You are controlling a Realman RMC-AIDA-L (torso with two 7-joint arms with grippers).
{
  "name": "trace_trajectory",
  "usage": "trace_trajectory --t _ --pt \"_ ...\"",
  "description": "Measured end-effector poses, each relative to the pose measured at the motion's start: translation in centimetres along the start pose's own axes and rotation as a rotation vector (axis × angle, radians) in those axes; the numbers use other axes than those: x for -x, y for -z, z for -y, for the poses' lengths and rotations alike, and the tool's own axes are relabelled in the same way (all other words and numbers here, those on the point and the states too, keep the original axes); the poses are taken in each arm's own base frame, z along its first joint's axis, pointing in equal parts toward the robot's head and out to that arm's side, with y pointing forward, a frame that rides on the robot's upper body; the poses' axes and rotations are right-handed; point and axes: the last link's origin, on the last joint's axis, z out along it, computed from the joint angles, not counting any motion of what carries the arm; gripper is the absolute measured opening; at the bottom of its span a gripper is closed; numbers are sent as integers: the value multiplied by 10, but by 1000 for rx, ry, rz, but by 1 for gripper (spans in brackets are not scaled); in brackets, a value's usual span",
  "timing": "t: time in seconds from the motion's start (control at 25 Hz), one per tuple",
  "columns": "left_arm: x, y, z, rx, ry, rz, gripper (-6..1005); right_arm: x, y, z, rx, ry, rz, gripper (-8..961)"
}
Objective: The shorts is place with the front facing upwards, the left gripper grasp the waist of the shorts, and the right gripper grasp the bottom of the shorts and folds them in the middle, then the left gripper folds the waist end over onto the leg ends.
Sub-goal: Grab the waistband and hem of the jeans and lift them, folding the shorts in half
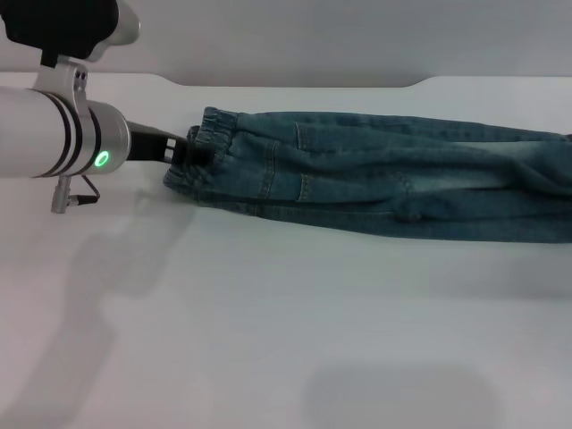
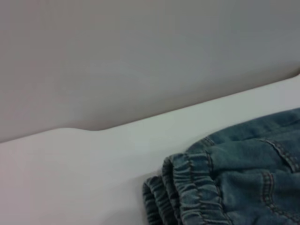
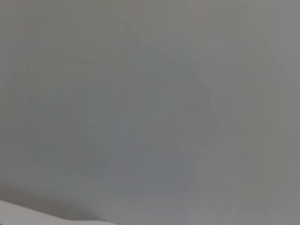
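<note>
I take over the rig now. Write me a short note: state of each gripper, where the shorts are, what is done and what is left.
Left gripper: at the waistband of the shorts, at their left end; it appears shut on the band.
Right gripper: not in view; its wrist camera shows only a blank grey surface.
Shorts: lying on the white table, already folded lengthwise, legs stacked; the leg ends run off the right edge of the head view.
Done: the middle fold, it seems.
Left: carry the waist end over onto the leg ends.
</note>
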Motion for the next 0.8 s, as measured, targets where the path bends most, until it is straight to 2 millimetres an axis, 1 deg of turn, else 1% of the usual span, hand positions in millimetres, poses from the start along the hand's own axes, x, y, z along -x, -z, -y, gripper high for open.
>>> trace_trajectory --t 0.16,0.4,0.52,0.6,0.68,0.8 --pt "0 0 -2 8 -3 10 826 -6 -4 -11 -22 -84 -12 -1" --pt "-2 -2 -5 13 -12 21 817 -4 -3 -30 38 -119 25 0" --pt "1 -10 -5 13 -9 53 813 -1 -5 -42 83 -132 40 0" --pt "1 -10 -5 13 -9 53 810 0 -7 -51 118 -129 43 0" --pt "5 -19 -5 12 -12 84 807 2 -10 -59 149 -133 44 0" --pt "5 -21 -5 12 -12 86 802 3 -12 -70 193 -138 47 -1"
